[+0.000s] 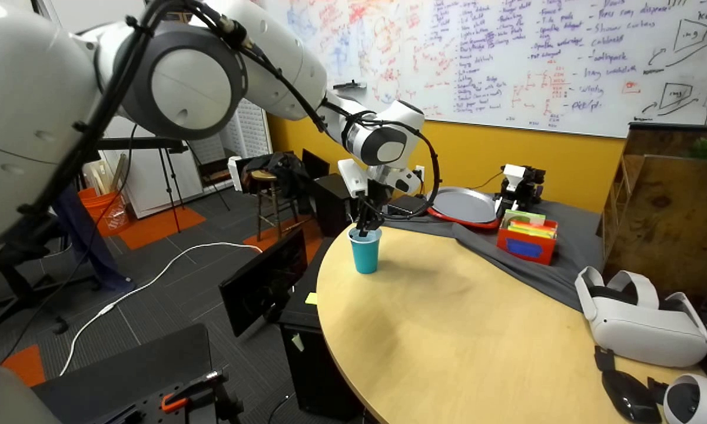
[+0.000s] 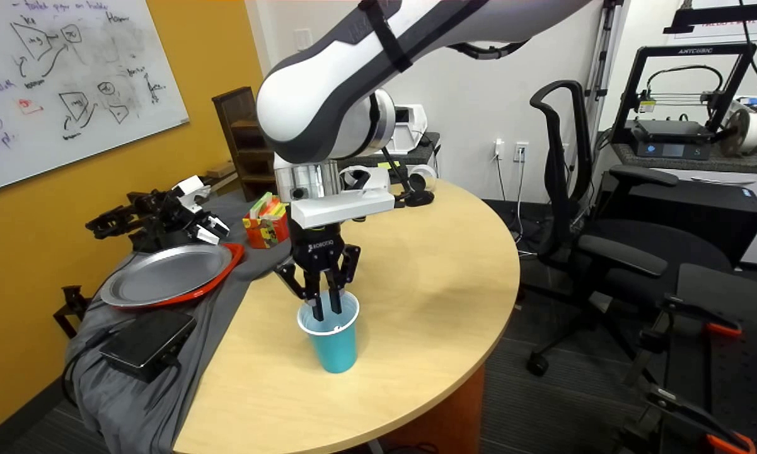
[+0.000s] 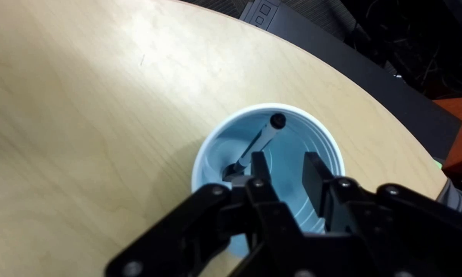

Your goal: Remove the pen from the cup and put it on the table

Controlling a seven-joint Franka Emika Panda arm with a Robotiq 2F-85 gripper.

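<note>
Leaning inside the cup [image 2: 337,348], the pen [image 3: 257,145] shows plainly only in the wrist view, its lower end hard to make out beside the pincer [image 3: 284,163], which hides part of the rim. The pincer is moderately spread, two fingers at the cup's mouth with a bare gap between; whether either touches the pen, I cannot tell. One pen, one cup, one desk [image 2: 422,302], the desk cut off in the wrist view.

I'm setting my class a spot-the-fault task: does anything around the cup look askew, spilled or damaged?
Nothing stands out: the cup stands upright on the table, the pen leans inside it, and no spill or clear damage shows.
</note>
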